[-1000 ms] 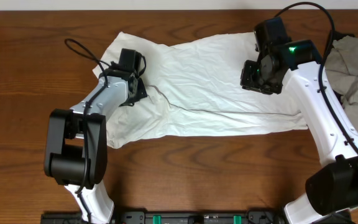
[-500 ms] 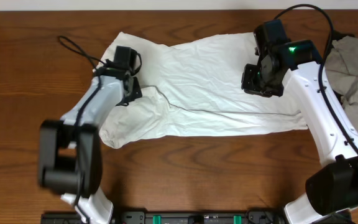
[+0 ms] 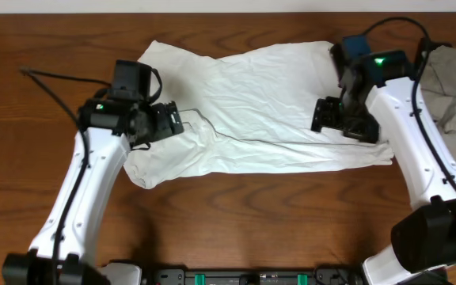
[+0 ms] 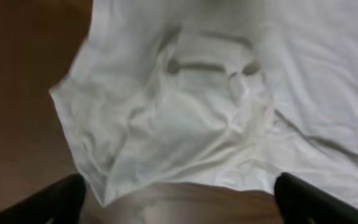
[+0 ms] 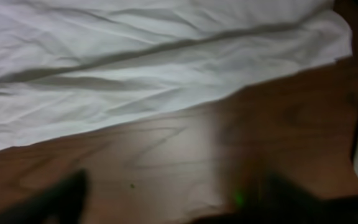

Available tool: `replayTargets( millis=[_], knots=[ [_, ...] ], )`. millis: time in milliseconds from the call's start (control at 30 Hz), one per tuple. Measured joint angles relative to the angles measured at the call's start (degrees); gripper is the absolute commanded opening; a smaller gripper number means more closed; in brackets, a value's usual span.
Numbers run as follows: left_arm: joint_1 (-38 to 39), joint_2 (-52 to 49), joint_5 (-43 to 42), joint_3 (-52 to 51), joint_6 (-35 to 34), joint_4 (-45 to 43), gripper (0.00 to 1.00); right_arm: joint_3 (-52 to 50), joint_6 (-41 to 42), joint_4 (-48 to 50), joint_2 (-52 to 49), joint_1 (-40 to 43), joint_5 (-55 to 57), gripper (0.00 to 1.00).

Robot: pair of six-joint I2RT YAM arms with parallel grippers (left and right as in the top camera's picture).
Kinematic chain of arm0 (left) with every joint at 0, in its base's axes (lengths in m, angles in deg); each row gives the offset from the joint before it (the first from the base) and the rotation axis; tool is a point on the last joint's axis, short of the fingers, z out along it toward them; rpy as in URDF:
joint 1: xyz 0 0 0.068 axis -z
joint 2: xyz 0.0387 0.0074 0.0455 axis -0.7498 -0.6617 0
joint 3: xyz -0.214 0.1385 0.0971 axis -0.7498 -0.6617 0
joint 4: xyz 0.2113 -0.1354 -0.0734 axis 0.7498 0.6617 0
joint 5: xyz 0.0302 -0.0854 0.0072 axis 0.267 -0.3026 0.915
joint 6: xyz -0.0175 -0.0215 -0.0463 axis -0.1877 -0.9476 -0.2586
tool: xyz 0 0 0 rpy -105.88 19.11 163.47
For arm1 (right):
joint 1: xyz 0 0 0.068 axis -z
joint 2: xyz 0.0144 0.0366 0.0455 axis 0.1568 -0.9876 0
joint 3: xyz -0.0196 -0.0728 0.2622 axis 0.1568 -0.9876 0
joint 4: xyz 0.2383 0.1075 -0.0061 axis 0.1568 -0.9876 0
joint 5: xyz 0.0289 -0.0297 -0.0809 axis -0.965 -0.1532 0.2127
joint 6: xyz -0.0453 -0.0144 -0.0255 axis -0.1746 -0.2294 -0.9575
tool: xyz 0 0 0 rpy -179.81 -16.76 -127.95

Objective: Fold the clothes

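Wrinkly matt cloth T-shirt (image 3: 252, 95), glossy wood table (image 3: 22, 182)

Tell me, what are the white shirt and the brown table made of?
The white shirt looks like thin, soft cloth, probably cotton, with a dull finish: it is wrinkled and creased all over. The table looks like dark wood, or maybe a wood-look surface, smooth and slightly shiny, with grain lines showing.

One shirt (image 3: 252, 95), one grey cloth (image 3: 454, 87) and one table (image 3: 236, 206) are being shown; two grippers are being counted, left gripper (image 3: 176, 120) and right gripper (image 3: 323, 117).
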Motion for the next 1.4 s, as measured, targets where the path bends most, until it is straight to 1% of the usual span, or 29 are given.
replayTargets(
  millis=[167,300,400,467,500,600,633,667,700,867,967,1100,1200,1400],
  knots=[
    [0.0,-3.58,-1.36,-3.08,0.0,0.13,0.98,-1.2,0.9,-1.05,0.07,2.38,0.46,0.99],
    [0.0,-6.1,-2.71,-3.87,0.0,0.11,0.98,-5.79,1.03,-0.37,0.13,1.68,0.35,0.99],
    [0.02,-6.97,-3.74,-3.89,0.0,-0.09,0.98,-11.17,1.07,3.85,0.15,0.72,-0.63,0.99],
    [0.02,-7.08,-3.98,-3.89,0.0,-0.46,0.98,-15.28,1.09,8.15,0.15,0.31,-3.04,0.96],
    [0.02,-7.08,-4.02,-3.89,0.0,-0.74,0.98,-17.42,1.14,10.75,0.15,0.22,-4.9,0.91],
    [0.02,-7.08,-4.2,-3.89,0.0,-1.31,0.98,-22.43,1.46,18.1,0.15,0.17,-10.29,0.64],
    [0.04,-7.08,-4.2,-3.89,0.0,-1.44,0.98,-24.06,1.99,20.26,0.15,0.15,-11.98,0.44],
    [0.07,-7.08,-4.24,-3.89,0.0,-1.66,0.98,-24.83,2.1,21.33,0.15,0.17,-13.05,0.15],
    [0.07,-7.08,-4.24,-3.89,0.0,-1.81,0.98,-25.94,2.67,22.56,0.15,0.15,-14.43,0.01],
    [0.07,-7.08,-3.96,-3.89,0.0,-2.56,0.98,-26.45,3.5,23.08,0.15,0.17,-15.19,0.01],
    [0.07,-7.08,-3.63,-3.89,0.0,-2.82,0.98,-26.45,5.57,21.35,0.24,0.17,-12.85,0.01],
    [0.07,-7.08,-3.48,-3.89,0.0,-2.82,0.98,-26.53,12.33,15.34,1.64,1.01,-5.9,0.01],
    [0.07,-7.08,-3.45,-3.89,0.0,-2.84,0.98,-26.73,18.75,10.99,4.72,3.61,-0.44,0.02],
    [0.07,-7.08,-3.45,-3.89,0.0,-2.86,0.98,-26.73,23.93,9.11,11.85,9.86,6.4,0.03]
  ],
)
